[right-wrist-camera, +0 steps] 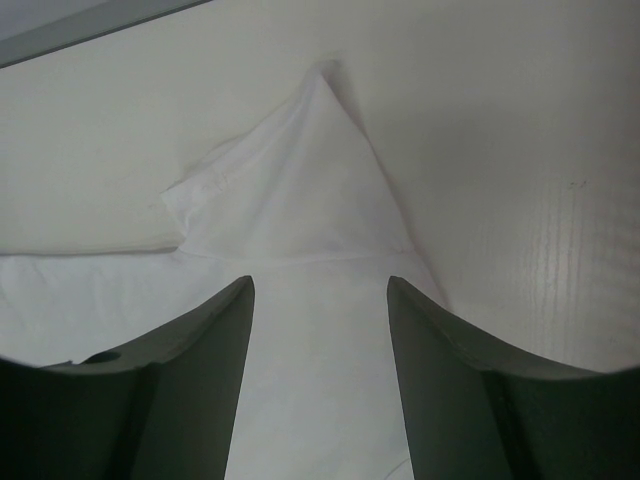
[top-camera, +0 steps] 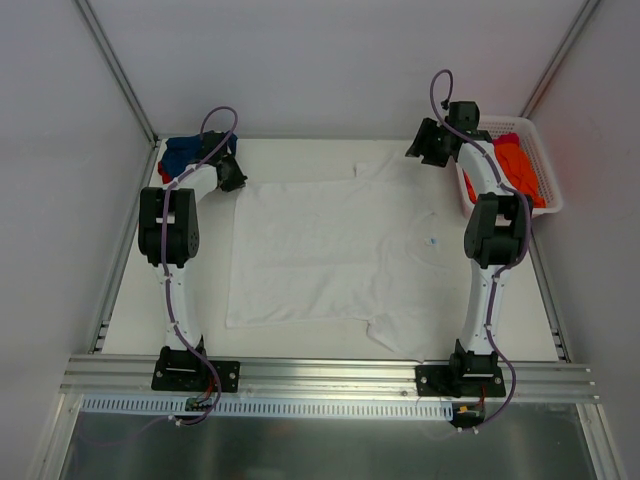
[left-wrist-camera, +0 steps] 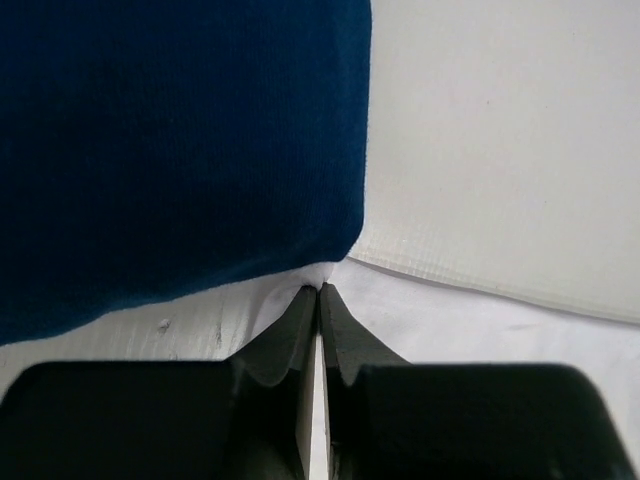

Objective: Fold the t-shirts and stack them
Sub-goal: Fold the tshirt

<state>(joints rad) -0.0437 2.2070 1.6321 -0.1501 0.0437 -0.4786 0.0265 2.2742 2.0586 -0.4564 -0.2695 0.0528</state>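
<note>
- The white t-shirt (top-camera: 320, 250) lies spread flat on the table (top-camera: 290, 345) between the two arms. Its long axis runs across the table, with the hem toward the left arm and the collar toward the right arm. One sleeve points to the far side and the other to the near edge.
- The left gripper (top-camera: 232, 178) sits at the far hem corner, on its own arm's side. In the wrist view its fingers (left-wrist-camera: 290, 340) are pressed together. Creases in the white cloth run in to the tips, so it appears to be pinching that corner.
- The blue t-shirt (left-wrist-camera: 170, 150) lies bunched in the far left corner of the table, right ahead of those tips. Whether its edge only touches the white cloth or laps over it cannot be told. A bit of red cloth (top-camera: 163, 173) shows beside it.
- The right gripper (top-camera: 420, 150) hangs over the far sleeve (right-wrist-camera: 300, 190). Its fingers are spread wide with nothing between them. The sleeve rises in a peak just ahead, pointing away from the hand.
- Both arms reach forward with elbows raised and wrists turned in toward the shirt's far edge. Each arm is the nearer one to its own end.
- The coming fold likely turns on that far edge, which runs straight from the left gripper to the far sleeve, with the rest of the cloth lying back toward the bases. The right hand would first have to come down and close on the sleeve.
- The orange t-shirt (top-camera: 515, 165) sits in the basket (top-camera: 545, 165) at the far right, beside the right arm.
</note>
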